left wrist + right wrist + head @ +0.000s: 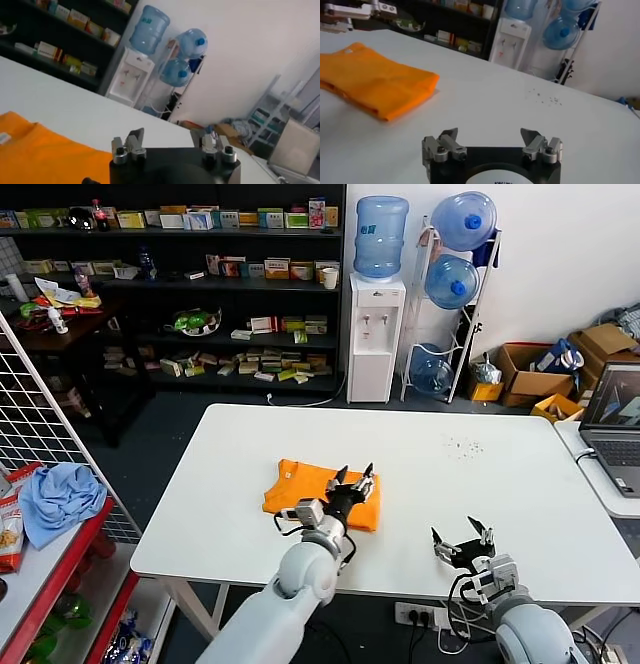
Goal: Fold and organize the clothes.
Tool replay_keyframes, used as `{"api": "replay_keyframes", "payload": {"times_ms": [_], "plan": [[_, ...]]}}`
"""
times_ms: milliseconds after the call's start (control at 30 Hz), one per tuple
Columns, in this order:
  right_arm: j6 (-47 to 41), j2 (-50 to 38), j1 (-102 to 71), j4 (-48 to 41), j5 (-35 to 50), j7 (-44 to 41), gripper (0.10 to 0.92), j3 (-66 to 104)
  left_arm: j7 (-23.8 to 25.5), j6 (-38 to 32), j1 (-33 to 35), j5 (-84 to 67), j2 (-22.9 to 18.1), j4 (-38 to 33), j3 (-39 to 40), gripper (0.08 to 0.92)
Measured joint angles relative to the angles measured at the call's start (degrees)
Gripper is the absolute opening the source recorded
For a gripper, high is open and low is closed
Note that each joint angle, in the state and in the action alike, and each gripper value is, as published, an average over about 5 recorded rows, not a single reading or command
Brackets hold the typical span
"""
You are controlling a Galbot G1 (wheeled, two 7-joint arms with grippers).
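The orange T-shirt [300,484] lies folded into a compact rectangle on the white table [480,484], left of the middle. It also shows in the left wrist view [35,150] and in the right wrist view [375,82]. My left gripper [352,478] is open and empty, just above the shirt's right far corner. My right gripper [461,534] is open and empty over bare table near the front edge, well right of the shirt. Both hold nothing in their own views, the left gripper [170,137] and the right gripper [490,134].
A laptop [615,424] sits on a side table at the right. A light blue cloth [60,499] lies on a red rack at the left. A water dispenser [377,334], bottle rack and shelves stand behind the table.
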Motion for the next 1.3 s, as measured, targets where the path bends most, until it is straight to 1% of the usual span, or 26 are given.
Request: {"api": "replay_keyframes", "payload": {"times_ms": [100, 200, 333, 500, 667, 867, 1300], "plan": [[1.13, 0.89, -0.08, -0.21, -0.04, -0.46, 0.823, 0.9, 1.98, -2.05, 1.83, 2.33, 4.67, -1.74, -1.35, 0.771], [2.36, 1.9, -0.11, -0.54, -0.2, -0.96, 0.823, 1.81, 3.81, -3.76, 4.29, 5.52, 9.32, -3.4, -3.1, 0.814], [4.1, 3.2, -0.04, -0.8, -0.67, -1.6, 0.823, 2.88, 5.79, -5.31, 8.14, 9.88, 13.96, -5.46, -6.19, 0.822], [6.02, 4.86, 0.48, -0.72, -1.11, -2.37, 0.823, 4.27, 7.32, -7.55, 12.74, 15.15, 17.02, -6.54, -10.52, 0.823], [7.73, 6.58, 1.05, -0.46, -1.9, -3.46, 0.823, 5.56, 8.21, -10.15, 16.23, 20.13, 17.84, -7.06, -14.36, 0.823], [7.92, 9.21, 1.06, 0.09, -3.98, -4.82, 0.823, 7.51, 9.43, -12.05, 18.65, 25.02, 17.45, -7.58, -17.93, 0.823], [5.61, 14.71, 0.5, 2.06, -7.21, -8.3, 0.823, 12.51, 10.79, -11.46, 21.65, 30.17, 15.16, -9.14, -21.51, 0.823]]}}
